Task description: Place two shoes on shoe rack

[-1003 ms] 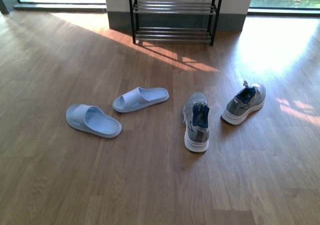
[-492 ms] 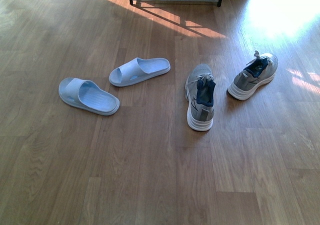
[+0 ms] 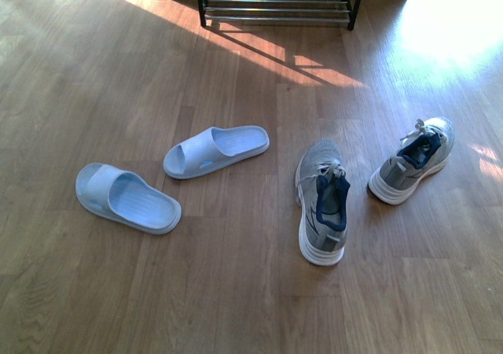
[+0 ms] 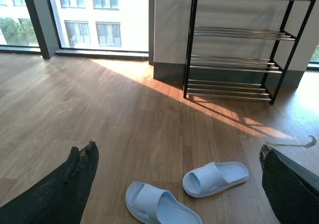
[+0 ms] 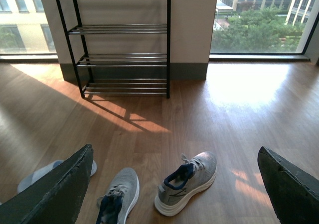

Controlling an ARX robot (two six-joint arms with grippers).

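Both jaws gape empty; with your right gripper (image 5: 174, 152) pinch the four-o'clock sneaker (image 3: 321, 204) by its heel collar.

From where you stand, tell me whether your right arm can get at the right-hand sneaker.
Probably yes. The sneaker lies on bare floor with nothing over it, and the right pincer is open, facing it. The other sneaker lies apart, so it should not hinder.

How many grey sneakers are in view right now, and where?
2. The nearer sneaker lies on the floor just right of centre; the other sneaker sits on the floor further right. The shoe rack holds none on its visible shelves.
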